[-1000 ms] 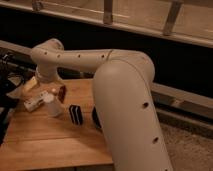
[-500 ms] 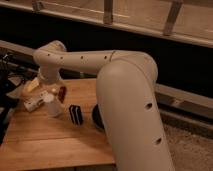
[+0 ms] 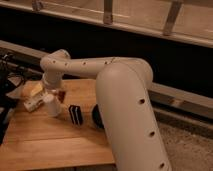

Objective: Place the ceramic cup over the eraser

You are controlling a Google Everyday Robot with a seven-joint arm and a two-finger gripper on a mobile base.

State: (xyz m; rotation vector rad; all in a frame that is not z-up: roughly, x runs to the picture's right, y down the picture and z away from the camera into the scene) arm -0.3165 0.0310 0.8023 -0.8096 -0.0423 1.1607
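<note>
End effector (image 3: pixel 52 95) over the ceramic cup (image 3: pixel 51 106), left part of the wooden tabletop (image 3: pixel 40 145); eraser (image 3: pixel 75 114) lying just right of the cup, uncovered.
You are working the carry-and-cover step: the end effector is right above the cup, but I cannot tell whether it is gripping it or wide. Before you are moving, make sure the hold is firm. You will probably need the cup mouth-down and centred over the eraser, and a straight lowering so the rim is not catching the block's edge. Watch the black bowl (image 3: pixel 95 115), which is sitting just right of the eraser and half hidden by the arm. The small dark red item (image 3: pixel 62 95) is behind the cup and the white labelled bottle (image 3: pixel 31 104) is to its left. Cup interior and bowl interior are not showing, so contents are unknown.
</note>
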